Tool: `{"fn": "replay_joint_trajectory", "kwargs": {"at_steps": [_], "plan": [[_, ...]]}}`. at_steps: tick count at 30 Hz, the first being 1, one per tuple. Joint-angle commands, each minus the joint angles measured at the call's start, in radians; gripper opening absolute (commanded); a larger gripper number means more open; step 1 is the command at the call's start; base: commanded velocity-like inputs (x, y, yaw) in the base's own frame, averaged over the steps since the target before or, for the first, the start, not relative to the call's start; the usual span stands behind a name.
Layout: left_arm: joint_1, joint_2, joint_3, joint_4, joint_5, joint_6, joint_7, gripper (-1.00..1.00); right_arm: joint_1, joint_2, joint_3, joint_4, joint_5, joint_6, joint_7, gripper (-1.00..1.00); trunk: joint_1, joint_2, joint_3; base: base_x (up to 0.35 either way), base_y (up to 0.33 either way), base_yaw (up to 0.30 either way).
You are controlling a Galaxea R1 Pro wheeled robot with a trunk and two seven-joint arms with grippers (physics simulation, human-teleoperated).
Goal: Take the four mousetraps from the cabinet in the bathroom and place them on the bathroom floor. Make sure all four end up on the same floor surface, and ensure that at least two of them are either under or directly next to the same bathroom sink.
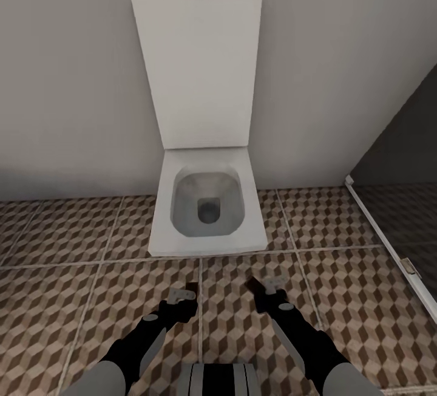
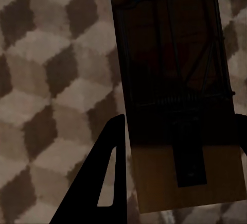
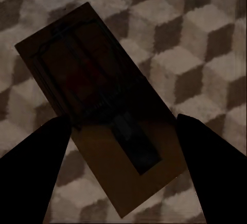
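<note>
Both grippers sat at the near edge of the head view, held low over the floor (image 1: pixel 91 299): the left gripper (image 1: pixel 182 294) left of centre, the right gripper (image 1: pixel 267 285) right of it, well apart from each other. Each carried a trap. At the left wrist, the left trap (image 2: pixel 175 90) lay flat between the dark fingers (image 2: pixel 105 177), its wire and spring facing the camera and its tan end nearest; the jaws stood narrow, closed on the board's sides. At the right wrist, the right trap (image 3: pixel 98 105) lay at a slant between the two fingers (image 3: pixel 31 167), likewise clamped by its edges. Whether either board touched the tiles could not be told; the patterned floor showed behind both. Gripping by the edges appeared intended to keep the wire side up and clear of the fingers. Beyond the grippers stood a white toilet (image 1: pixel 206 208), lid raised against the far wall, and a dark glass screen (image 1: pixel 400 159) to the right. By my assessment the robot was standing still with two traps, already in front of the toilet.
</note>
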Motion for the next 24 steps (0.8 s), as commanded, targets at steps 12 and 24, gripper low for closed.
{"fn": "replay_joint_trajectory", "kwargs": {"at_steps": [12,24], "plan": [[0.0,0.001,-0.003,-0.004,0.008,0.007,0.002,-1.0,-0.001,-0.001,0.003,-0.013,-0.013,0.087,-0.047,-1.0,0.0,0.0,-0.001,0.0,0.0,0.0],[0.0,0.0,-0.003,-0.004,0.008,0.007,0.002,-1.0,-0.005,0.0,0.003,-0.013,-0.013,0.113,-0.048,-1.0,0.0,0.0,-0.001,0.034,0.0,0.0]]}}
